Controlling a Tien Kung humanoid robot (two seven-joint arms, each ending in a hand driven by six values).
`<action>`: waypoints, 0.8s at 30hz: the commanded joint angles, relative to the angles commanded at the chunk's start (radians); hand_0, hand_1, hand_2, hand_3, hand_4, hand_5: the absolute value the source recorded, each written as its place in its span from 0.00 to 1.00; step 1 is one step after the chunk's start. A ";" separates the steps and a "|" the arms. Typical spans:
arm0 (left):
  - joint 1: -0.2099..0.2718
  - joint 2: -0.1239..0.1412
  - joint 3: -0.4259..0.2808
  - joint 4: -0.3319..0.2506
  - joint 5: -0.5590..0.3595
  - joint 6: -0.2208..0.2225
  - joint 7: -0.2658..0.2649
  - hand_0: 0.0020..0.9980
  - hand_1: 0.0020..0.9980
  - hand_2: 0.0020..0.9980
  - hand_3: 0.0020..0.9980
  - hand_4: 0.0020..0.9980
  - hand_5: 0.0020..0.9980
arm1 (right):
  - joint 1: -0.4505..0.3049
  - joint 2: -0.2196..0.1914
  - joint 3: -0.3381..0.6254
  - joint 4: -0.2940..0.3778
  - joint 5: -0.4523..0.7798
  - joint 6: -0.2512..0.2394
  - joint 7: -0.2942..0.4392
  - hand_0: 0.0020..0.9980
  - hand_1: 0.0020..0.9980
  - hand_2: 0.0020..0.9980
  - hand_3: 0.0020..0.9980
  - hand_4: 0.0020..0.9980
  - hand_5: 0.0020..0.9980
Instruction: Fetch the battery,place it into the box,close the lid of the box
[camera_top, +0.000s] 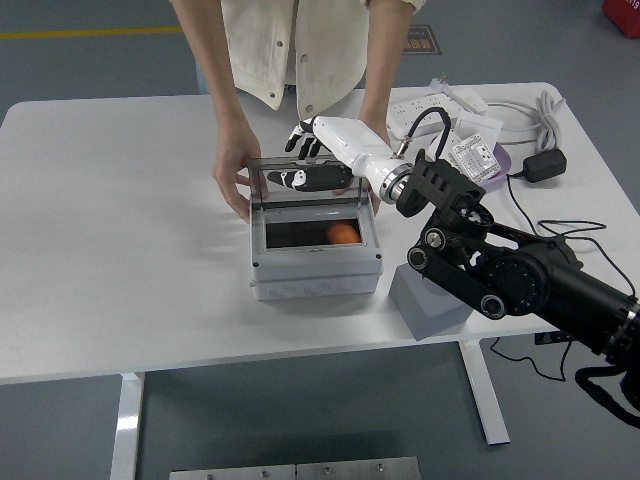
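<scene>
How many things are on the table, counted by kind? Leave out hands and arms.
Box: 1
Orange battery inside the box: 1
Grey block: 1
Power strip: 1
Black adapter: 1
White packet: 1
Purple round thing: 1
Total: at least 7

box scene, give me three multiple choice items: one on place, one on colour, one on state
1. Where is the orange object?
A. inside the grey box
B. on the grey block
C. in the person's hand

2. What colour is the table top?
A. black
B. white
C. green

3. How does the box's clear lid stand?
A. shut flat
B. raised upright
C. taken off and lying on the table

Answers:
1 A, it shows through the opening of the grey box.
2 B, the bare surface is white.
3 B, it stands up at the box's far edge, with the right robot hand just behind it and the person's hands at the box's sides.
</scene>
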 joint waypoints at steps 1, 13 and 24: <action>0.000 0.000 0.002 0.000 -0.003 0.000 0.000 0.59 0.76 0.60 0.50 0.04 0.00 | -0.001 -0.002 -0.003 0.002 -0.001 0.000 -0.001 0.65 0.56 0.56 0.63 0.92 0.70; 0.000 0.002 0.001 0.000 -0.001 0.001 0.000 0.59 0.76 0.60 0.50 0.04 0.00 | -0.010 -0.030 -0.002 0.036 -0.025 0.003 -0.017 0.64 0.55 0.56 0.63 0.92 0.71; 0.000 0.002 0.003 0.000 -0.005 0.001 0.003 0.60 0.76 0.60 0.50 0.05 0.00 | 0.009 -0.041 0.013 0.046 -0.006 0.021 -0.027 0.63 0.55 0.56 0.63 0.92 0.72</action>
